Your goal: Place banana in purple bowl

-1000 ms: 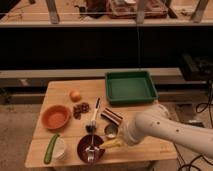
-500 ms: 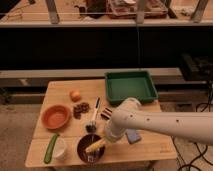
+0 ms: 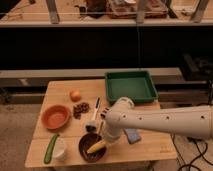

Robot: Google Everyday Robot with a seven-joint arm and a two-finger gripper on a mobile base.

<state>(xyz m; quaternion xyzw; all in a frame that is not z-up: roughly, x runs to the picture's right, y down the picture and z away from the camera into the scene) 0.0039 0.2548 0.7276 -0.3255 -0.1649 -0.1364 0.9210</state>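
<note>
While claw (image 3: 103,141) hovers, one banana (image 3: 96,147), one purple bowl (image 3: 85,150).

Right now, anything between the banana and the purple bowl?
A metal utensil. The banana already lies in the purple bowl, one end over its right rim. The gripper is right at that end, above the bowl's right edge.
</note>
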